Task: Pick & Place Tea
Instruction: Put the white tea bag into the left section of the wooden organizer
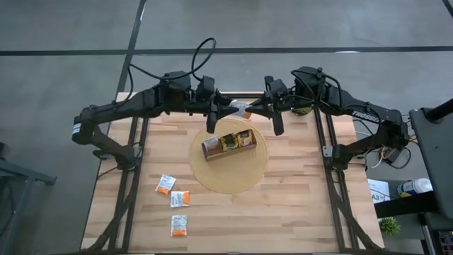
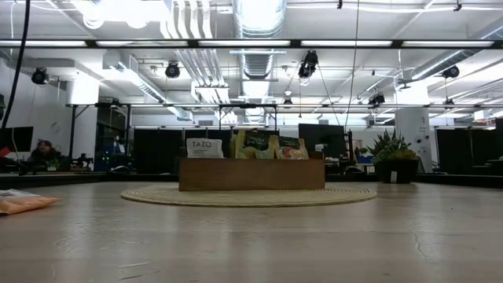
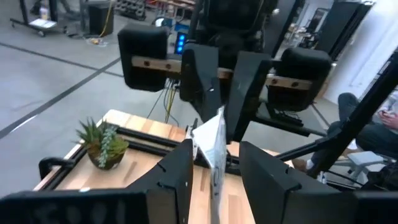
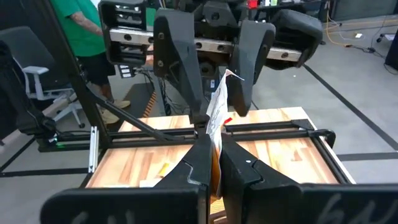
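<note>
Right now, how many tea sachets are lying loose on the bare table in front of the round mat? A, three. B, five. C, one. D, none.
A: the high view shows three white-and-orange tea sachets lying apart on the table, in front of the woven mat and toward the left arm's side.

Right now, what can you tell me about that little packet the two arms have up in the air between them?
The small flat white paper sachet with orange print hangs edge-up above the table's far edge, behind the round woven mat. The right pincer is shut on its lower part. The left pincer straddles it with fingers apart, not clearly pressing. It looks slightly crumpled and touches nothing else.
</note>
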You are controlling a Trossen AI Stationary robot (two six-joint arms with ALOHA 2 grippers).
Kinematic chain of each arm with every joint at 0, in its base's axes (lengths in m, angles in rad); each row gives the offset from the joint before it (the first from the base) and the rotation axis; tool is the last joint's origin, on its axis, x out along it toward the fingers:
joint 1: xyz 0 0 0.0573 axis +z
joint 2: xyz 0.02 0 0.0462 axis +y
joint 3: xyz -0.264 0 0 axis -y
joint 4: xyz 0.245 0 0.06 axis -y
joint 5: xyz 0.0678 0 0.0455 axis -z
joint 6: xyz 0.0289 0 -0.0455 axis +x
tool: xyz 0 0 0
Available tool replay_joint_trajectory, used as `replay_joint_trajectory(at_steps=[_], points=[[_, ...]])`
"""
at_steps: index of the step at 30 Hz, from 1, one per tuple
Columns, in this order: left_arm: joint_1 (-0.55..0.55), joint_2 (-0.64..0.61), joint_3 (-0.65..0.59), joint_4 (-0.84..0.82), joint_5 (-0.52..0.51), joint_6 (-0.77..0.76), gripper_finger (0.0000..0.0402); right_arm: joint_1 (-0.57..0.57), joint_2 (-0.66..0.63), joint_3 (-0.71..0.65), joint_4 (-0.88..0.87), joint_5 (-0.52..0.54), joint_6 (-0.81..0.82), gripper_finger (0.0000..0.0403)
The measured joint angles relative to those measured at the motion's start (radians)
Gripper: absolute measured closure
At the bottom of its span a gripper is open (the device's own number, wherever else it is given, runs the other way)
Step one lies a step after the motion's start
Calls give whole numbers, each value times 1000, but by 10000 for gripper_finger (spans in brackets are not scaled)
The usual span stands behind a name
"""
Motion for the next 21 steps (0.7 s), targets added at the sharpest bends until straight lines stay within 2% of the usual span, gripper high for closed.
replay_joint_trajectory(at_steps=[13, 21], points=[[0, -15, 0, 86, 123, -12, 278, 0, 0, 0, -15, 0, 0, 390], [2, -38, 0, -32, 103, -12, 278, 0, -1, 0, -15, 0, 0, 390]])
